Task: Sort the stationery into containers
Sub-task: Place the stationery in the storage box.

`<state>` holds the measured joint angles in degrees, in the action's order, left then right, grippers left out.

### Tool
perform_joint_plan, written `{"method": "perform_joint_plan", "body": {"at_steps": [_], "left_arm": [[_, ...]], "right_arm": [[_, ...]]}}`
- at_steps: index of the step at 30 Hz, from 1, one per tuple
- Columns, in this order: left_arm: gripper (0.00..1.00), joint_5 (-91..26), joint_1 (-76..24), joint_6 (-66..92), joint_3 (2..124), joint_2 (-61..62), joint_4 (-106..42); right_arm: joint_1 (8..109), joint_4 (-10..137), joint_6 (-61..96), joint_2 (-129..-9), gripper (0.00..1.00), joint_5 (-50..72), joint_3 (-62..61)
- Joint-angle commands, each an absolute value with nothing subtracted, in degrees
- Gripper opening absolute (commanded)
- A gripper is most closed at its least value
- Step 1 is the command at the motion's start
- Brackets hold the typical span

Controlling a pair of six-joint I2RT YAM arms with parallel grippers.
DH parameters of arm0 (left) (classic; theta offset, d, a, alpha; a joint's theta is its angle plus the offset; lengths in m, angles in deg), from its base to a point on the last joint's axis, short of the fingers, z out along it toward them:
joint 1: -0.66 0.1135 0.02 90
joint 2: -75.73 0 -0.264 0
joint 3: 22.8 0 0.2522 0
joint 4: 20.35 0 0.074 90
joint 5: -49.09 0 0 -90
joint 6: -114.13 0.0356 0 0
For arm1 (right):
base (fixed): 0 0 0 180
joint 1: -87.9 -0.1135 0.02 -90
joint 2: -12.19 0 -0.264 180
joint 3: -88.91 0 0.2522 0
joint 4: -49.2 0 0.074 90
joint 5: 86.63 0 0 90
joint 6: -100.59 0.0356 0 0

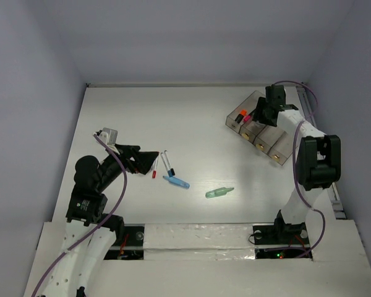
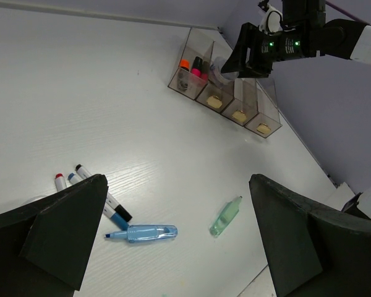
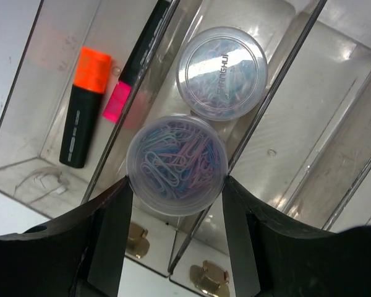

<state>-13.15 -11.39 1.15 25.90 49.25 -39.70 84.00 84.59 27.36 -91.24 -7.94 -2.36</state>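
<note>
My right gripper [image 3: 176, 185] is shut on a round pot of paper clips [image 3: 176, 162] and holds it over the second bin of the smoky tray [image 3: 309, 117]. A second pot [image 3: 221, 73] lies in that bin. The orange highlighter [image 3: 83, 114] and the pink-black highlighter [image 3: 133, 68] lie in the first bin. My left gripper [image 2: 179, 210] is open and empty above the table. To its right lie the light-blue marker [image 2: 142, 232], the pale-green tube [image 2: 226, 216] and the thin white pens [image 2: 111, 204], partly hidden by my left finger [image 2: 68, 229]. In the top view, the left gripper [image 1: 149, 159] is beside the pens [image 1: 167, 164].
The tray [image 1: 260, 130] stands at the back right, near the right wall, with the right gripper [image 1: 263, 111] over its left end. The marker [image 1: 176, 182] and tube [image 1: 219, 192] lie mid-table towards the front. The two bins at the tray's right end look empty.
</note>
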Motion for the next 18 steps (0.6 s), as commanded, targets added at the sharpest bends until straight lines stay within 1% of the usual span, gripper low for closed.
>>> {"method": "perform_joint_plan", "body": {"at_steps": [1,10,13,16,17,18], "left_arm": [[0.99,-12.96,-11.64,1.45,26.03,49.19,-37.72],[0.99,-13.32,-11.64,1.45,26.12,49.01,-37.89],[0.99,-13.84,-11.64,1.37,26.03,48.75,-37.89],[0.99,-15.68,-11.64,1.28,26.3,47.87,-38.59],[0.99,-16.21,-11.64,1.19,26.47,47.0,-39.03],[0.99,-17.09,-11.64,1.19,26.65,46.38,-39.47]], "right_arm": [[84.9,82.56,27.81,-92.04,0.38,-9.98,-6.85],[85.44,79.92,28.16,-95.11,0.43,-13.85,-9.4],[85.44,80.01,28.42,-96.26,0.48,-13.85,-10.19],[85.44,80.01,29.04,-95.74,0.63,-11.93,-9.14],[85.44,80.01,29.22,-94.78,0.74,-10.79,-8.79],[85.44,80.01,29.48,-94.25,0.78,-10.25,-8.52]]}}
